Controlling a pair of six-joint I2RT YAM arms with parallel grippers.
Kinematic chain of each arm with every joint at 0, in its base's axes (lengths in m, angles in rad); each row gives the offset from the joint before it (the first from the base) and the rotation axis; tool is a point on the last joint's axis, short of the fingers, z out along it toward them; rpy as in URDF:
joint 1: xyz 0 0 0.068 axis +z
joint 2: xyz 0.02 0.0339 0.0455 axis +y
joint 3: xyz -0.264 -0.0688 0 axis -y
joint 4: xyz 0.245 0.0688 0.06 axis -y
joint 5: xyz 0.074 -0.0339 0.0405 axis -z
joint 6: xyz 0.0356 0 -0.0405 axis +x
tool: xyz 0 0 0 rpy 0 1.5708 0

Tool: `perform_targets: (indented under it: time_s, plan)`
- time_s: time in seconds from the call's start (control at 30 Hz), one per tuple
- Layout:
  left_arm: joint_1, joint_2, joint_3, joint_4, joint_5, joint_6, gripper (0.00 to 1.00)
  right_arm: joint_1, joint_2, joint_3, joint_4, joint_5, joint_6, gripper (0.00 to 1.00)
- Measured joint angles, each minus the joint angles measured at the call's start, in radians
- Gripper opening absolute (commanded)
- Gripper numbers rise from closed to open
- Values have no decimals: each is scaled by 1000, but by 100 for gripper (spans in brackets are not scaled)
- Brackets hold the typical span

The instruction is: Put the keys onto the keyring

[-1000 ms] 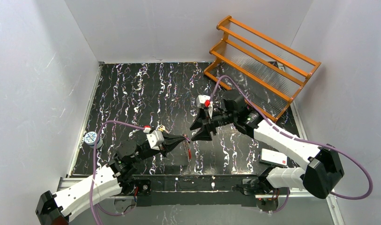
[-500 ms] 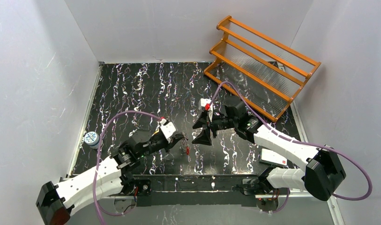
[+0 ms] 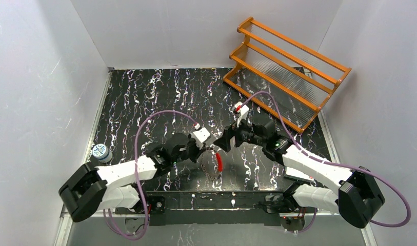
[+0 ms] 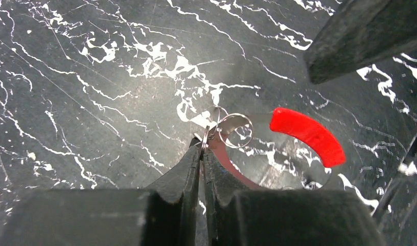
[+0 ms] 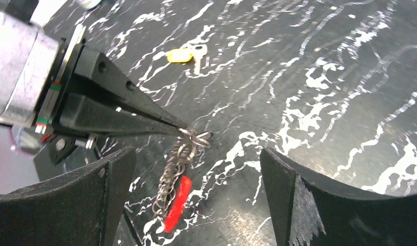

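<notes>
My left gripper (image 4: 202,146) is shut on a small silver ring at the end of the keyring (image 4: 309,134), a thin silvery loop with a short red section. In the top view the keyring (image 3: 218,163) trails from the left gripper (image 3: 205,152) toward the table's near edge. My right gripper (image 3: 224,141) stands wide open just right of it with nothing between its fingers. In the right wrist view the keyring (image 5: 174,189) lies between the right gripper's (image 5: 196,164) fingers. A key with a yellow head (image 5: 188,55) lies on the table beyond the left fingers (image 5: 129,110).
An orange slatted rack (image 3: 285,66) stands at the back right. A white box (image 3: 298,171) lies near the right arm. A small round blue-and-white object (image 3: 100,151) sits at the table's left edge. White walls close in three sides.
My left arm has swung right and forward, carrying the keyring toward the table's middle. My right gripper has opened wider and shifted slightly right.
</notes>
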Motion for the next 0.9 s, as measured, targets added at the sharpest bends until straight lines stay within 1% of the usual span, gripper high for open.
perform_targets:
  time_s: [0.07,0.13,0.2,0.27,0.33,0.4,0.43,0.53,0.6,0.7,0.9]
  plan:
    - [0,59,26,22,-10,-13,15,-3,0,0,-9,58,36,99]
    - [0,106,57,37,-20,-24,24,-8,0,0,-24,109,70,99]
    - [0,135,83,48,-41,-35,34,-11,0,-1,-39,144,97,99]
    - [0,152,106,53,-69,-55,48,-15,0,-2,-58,170,126,99]
    - [0,153,119,53,-101,-77,59,-19,1,-5,-77,181,151,99]
    - [0,149,129,50,-146,-108,66,-24,11,-5,-93,181,172,99]
    - [0,145,132,42,-171,-124,68,-27,23,-5,-99,178,182,99]
    - [0,120,134,2,-243,-173,77,-34,76,-3,-127,156,203,99]
    - [0,97,133,-31,-284,-204,80,-36,116,-1,-144,135,212,99]
    - [0,43,123,-89,-344,-274,82,-41,191,19,-165,83,221,96]
    - [1,-55,71,-206,-410,-430,85,-46,330,88,-191,-44,209,86]
